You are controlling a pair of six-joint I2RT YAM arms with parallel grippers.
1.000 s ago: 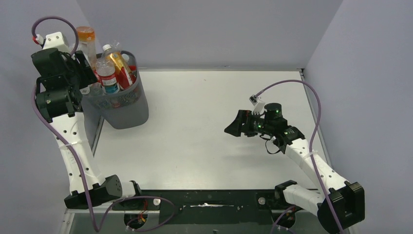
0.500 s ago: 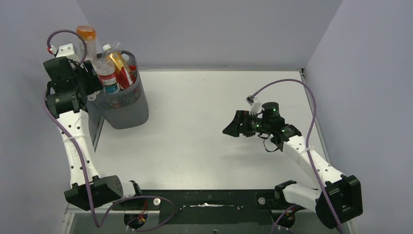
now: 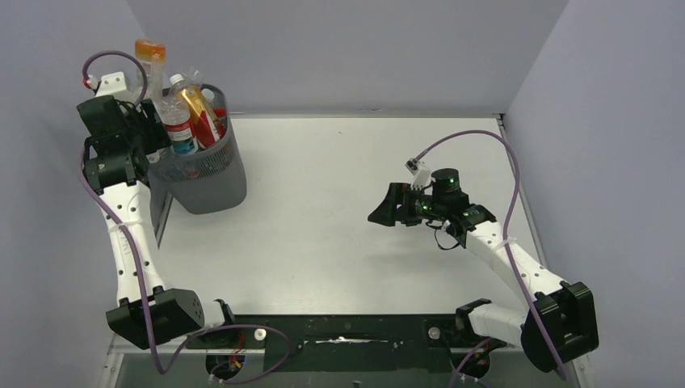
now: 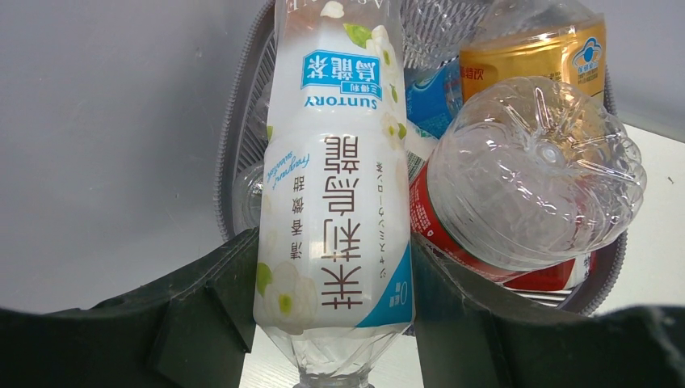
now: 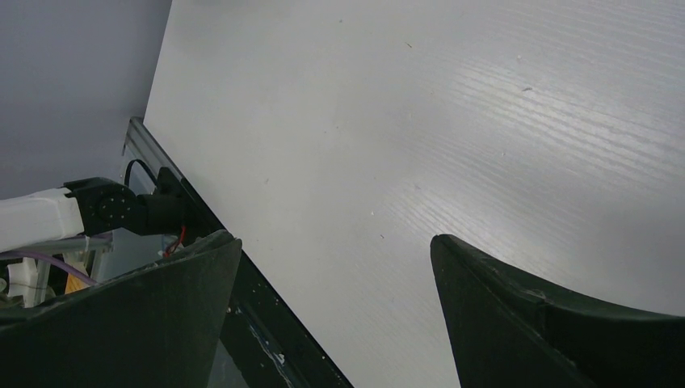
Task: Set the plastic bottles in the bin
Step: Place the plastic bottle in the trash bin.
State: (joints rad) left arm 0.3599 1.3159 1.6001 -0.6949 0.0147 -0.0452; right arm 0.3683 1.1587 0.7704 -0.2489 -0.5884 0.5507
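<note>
My left gripper is shut on a clear plastic bottle with a white flowered label, held at the left rim of the bin. In the top view its orange-tipped end sticks up above the gripper. In the left wrist view the gripper has one jaw on each side of the label, and the bottle's neck points toward the camera. The dark grey mesh bin holds several bottles: a white-capped one, an amber one, and a clear red-labelled one. My right gripper is open and empty above the bare table.
The bin stands at the table's far left corner, close to the left wall and back wall. The table's near edge with a dark rail shows in the right wrist view. The bin's rim curves behind the held bottle.
My left arm has swung right and toward the bin with the bottle, bringing it up against the bin's rim. My right gripper has drifted slightly left, still open.
</note>
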